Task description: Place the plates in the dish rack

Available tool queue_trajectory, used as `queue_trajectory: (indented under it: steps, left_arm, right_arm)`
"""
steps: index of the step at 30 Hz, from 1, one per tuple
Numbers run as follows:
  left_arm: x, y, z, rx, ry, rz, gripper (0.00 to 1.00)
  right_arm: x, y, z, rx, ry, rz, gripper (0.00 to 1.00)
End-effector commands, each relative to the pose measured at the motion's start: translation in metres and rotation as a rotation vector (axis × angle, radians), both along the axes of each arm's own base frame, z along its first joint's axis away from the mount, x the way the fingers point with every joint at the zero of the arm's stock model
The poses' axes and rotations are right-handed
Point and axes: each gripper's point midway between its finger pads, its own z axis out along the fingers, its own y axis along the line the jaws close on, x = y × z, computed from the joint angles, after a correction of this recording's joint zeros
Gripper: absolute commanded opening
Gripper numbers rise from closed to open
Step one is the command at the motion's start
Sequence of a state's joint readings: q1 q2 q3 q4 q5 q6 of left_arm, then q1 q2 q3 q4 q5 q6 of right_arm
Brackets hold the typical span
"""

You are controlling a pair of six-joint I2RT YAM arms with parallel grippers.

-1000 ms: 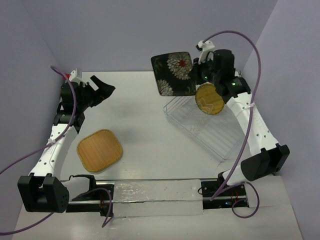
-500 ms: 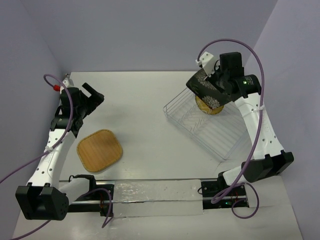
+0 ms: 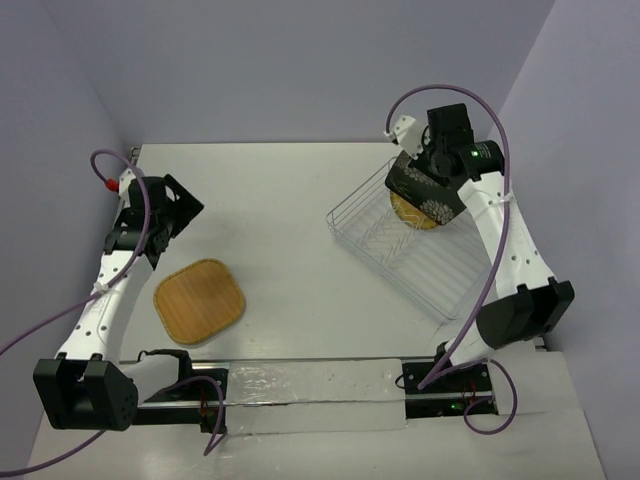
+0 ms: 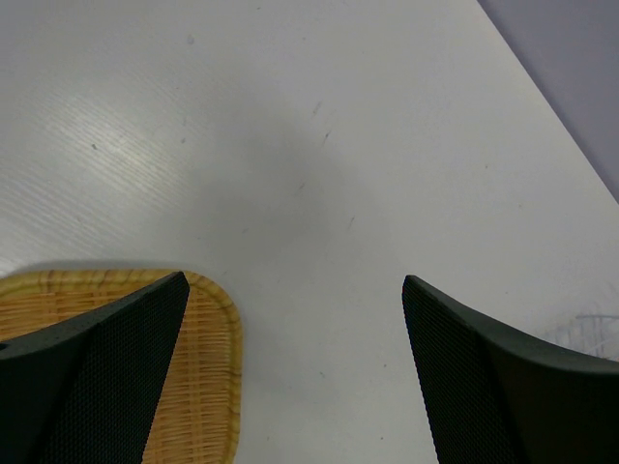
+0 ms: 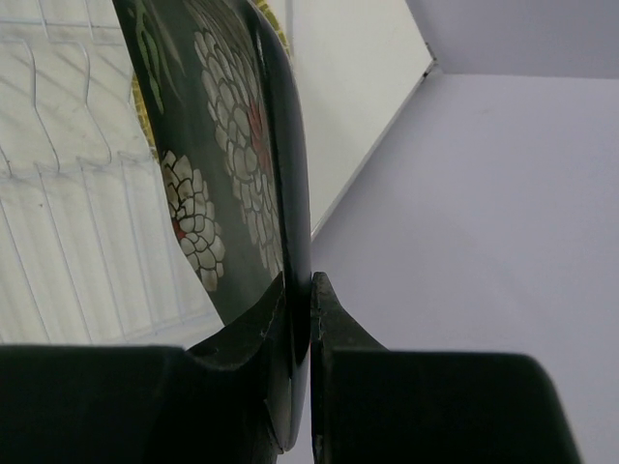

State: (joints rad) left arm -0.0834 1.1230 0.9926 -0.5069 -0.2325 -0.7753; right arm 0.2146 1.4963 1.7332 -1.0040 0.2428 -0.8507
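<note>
One of three plates looks loaded. The yellow plate (image 3: 404,213) stands on edge at the far end of the rack (image 3: 420,270), mostly hidden behind the black plate (image 3: 424,192).

The black plate is the one in hand. The right tool (image 5: 310,290) is pinched narrow on its rim, and the plate hangs tilted over the rack's far end, just in front of the yellow one. Whether its lower edge is down inside the wires or above them cannot be told from either view. I judge this plate to be about half way: brought to the rack, not yet let go.

The tan plate (image 3: 199,301) lies flat on the worktop (image 3: 290,210) beside the left arm, well apart from the rack and touched by nothing. The left tool (image 4: 295,319) is spread wide and holds nothing, hovering over bare worktop just past that plate's corner.

So what is left, as I read it, is to seat and release the black plate, then pick up the tan plate, carry it across and stand it in the rack as well
</note>
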Motion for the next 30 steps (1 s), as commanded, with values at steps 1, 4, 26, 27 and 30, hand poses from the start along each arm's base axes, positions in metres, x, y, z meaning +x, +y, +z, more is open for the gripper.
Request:
queue_trajectory:
  steps: [1, 4, 26, 27, 30]
  left_arm:
    - [0.004, 0.01, 0.014, 0.02, -0.008, 0.06, 0.99]
    - [0.005, 0.01, 0.011, 0.025, -0.004, 0.062, 0.99]
    - [0.013, 0.011, 0.007, 0.027, 0.04, 0.069, 0.99]
    - [0.012, 0.011, 0.006, 0.025, 0.045, 0.077, 0.99]
    - [0.008, 0.013, 0.0, 0.025, 0.073, 0.094, 0.99]
  right_arm:
    - [0.03, -0.004, 0.037, -0.01, -0.166, -0.027, 0.0]
    - [0.036, -0.003, 0.021, -0.028, -0.137, -0.021, 0.0]
    - [0.055, 0.021, -0.058, 0.016, -0.019, -0.105, 0.0]
    - [0.054, 0.022, -0.063, 0.017, -0.005, -0.102, 0.0]
    - [0.054, 0.025, -0.075, 0.025, 0.025, -0.095, 0.01]
